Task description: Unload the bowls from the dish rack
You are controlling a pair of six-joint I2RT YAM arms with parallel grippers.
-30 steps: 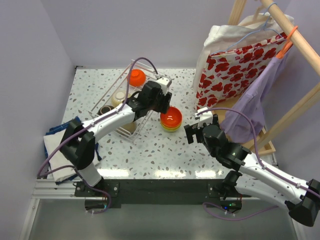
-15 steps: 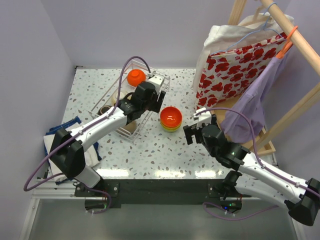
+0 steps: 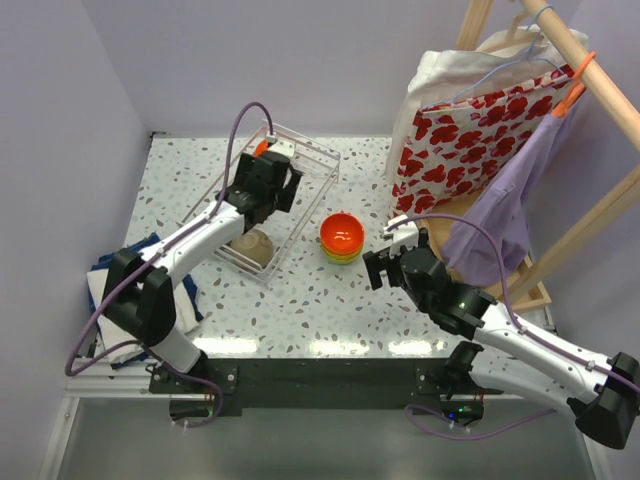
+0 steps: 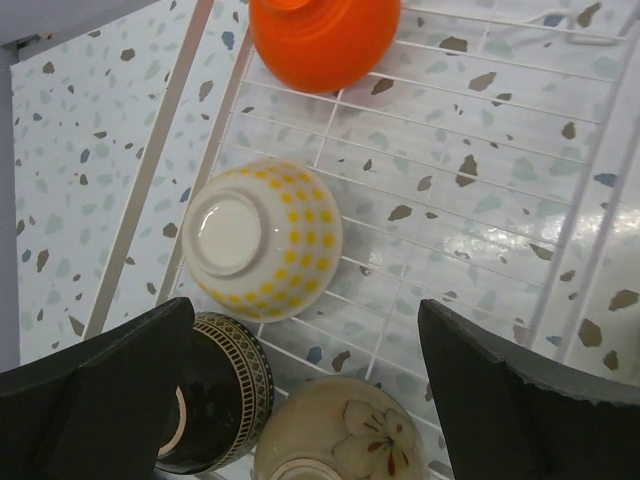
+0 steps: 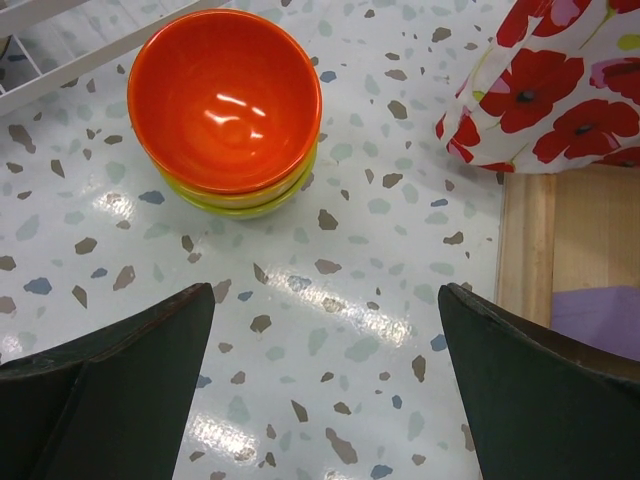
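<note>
The white wire dish rack (image 3: 322, 160) stands at the back left of the table. My left gripper (image 3: 266, 186) hangs open over it, holding nothing. In the left wrist view, the left gripper (image 4: 305, 310) looks down on upside-down bowls: an orange-red bowl (image 4: 325, 40), a cream bowl with yellow dots (image 4: 262, 240), a dark brown bowl (image 4: 215, 390) and a tan flowered bowl (image 4: 340, 430). Right of the rack sits a stack of three bowls (image 3: 342, 237): orange-red bowl (image 5: 225, 100) on top, lime green bowl (image 5: 240, 207) at the bottom. My right gripper (image 5: 325, 295) is open and empty, just near of the stack.
A red-flowered bag (image 3: 460, 130) and hanging clothes on a wooden clothes rack (image 3: 590, 215) fill the right side; its wooden base (image 5: 525, 250) lies close to my right gripper. Folded blue and white cloths (image 3: 110, 280) lie at the left edge.
My left gripper opened, leaving the orange-red bowl on the stack, and swung back left over the dish rack. The right arm barely moved.
</note>
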